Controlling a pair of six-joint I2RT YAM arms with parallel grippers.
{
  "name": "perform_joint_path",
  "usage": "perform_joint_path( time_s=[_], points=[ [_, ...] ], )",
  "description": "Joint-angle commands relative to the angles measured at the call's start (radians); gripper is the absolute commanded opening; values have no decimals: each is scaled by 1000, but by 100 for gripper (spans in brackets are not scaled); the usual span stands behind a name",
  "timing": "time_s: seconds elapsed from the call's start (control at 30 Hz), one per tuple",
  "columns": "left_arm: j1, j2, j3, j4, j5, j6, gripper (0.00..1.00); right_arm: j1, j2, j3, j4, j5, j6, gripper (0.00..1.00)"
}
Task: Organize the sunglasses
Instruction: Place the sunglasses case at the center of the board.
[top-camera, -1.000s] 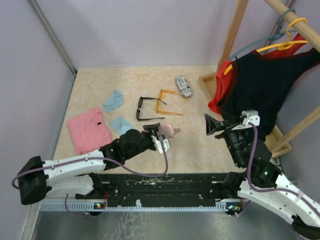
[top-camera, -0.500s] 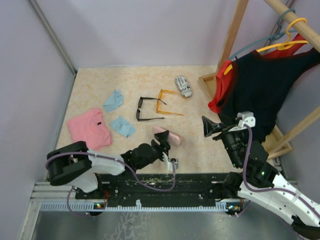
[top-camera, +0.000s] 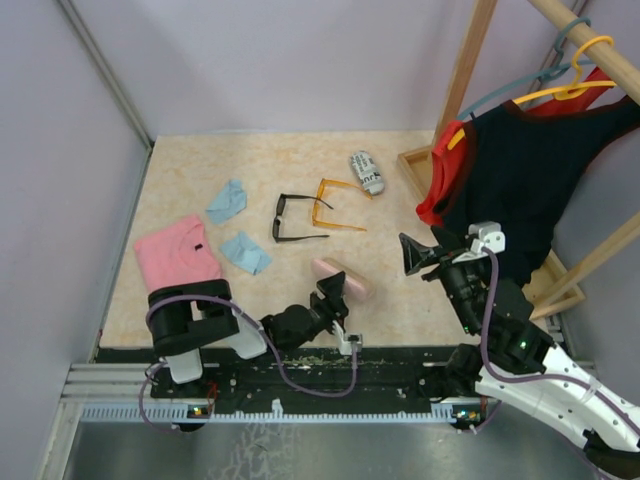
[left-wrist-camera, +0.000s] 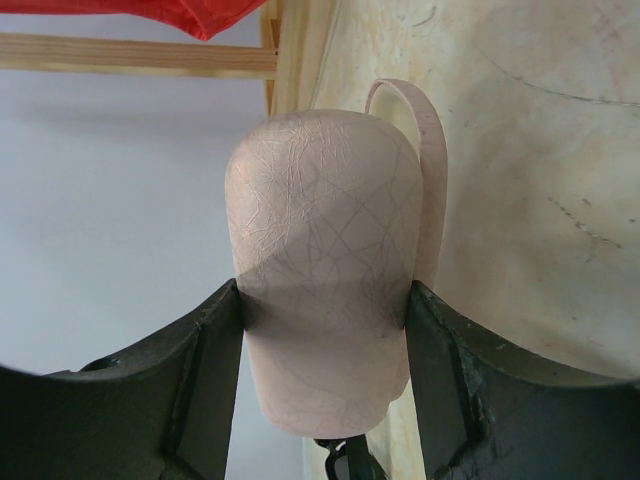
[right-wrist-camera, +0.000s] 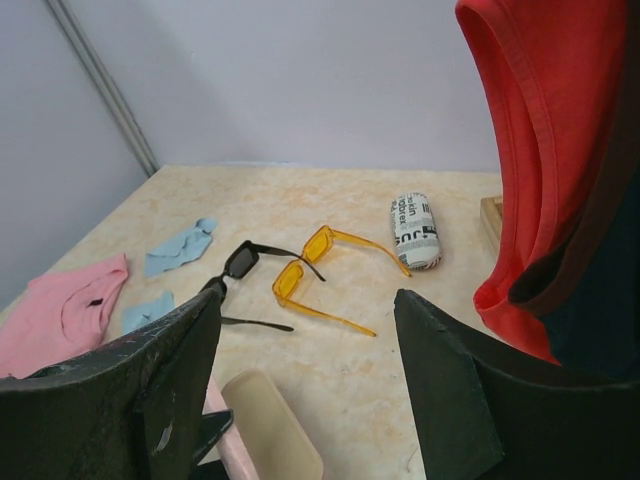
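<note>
The black sunglasses (top-camera: 290, 218) (right-wrist-camera: 240, 260) and the orange sunglasses (top-camera: 335, 203) (right-wrist-camera: 318, 243) lie side by side mid-table, arms unfolded. My left gripper (top-camera: 333, 296) (left-wrist-camera: 322, 300) is shut on the pink case (top-camera: 342, 278) (left-wrist-camera: 325, 270), low above the table's near part. In the right wrist view the pink case (right-wrist-camera: 275, 425) shows its cream inside, lid open. My right gripper (top-camera: 418, 255) (right-wrist-camera: 305, 300) hangs open and empty to the right of the case, pointing toward both sunglasses.
A black-and-white printed case (top-camera: 367, 172) lies beyond the orange pair. Two blue cloths (top-camera: 227, 200) (top-camera: 245, 252) and a pink folded cloth (top-camera: 178, 258) sit at the left. A wooden rack (top-camera: 470, 90) with red and black garments (top-camera: 505, 170) stands at the right.
My left arm has folded back toward its base, drawing the pink case slightly nearer. The right gripper has drifted a little to the left. The sunglasses have not moved.
</note>
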Motion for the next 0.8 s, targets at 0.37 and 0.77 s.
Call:
perform_joint_path(
  time_s=[0.37, 0.77],
  points=[
    [-55, 115, -20, 93, -80, 60, 36, 7, 30, 15, 24, -50, -9, 70],
    [-98, 143, -56, 137, -148, 33, 72, 6, 44, 31, -15, -70, 1, 70]
  ],
)
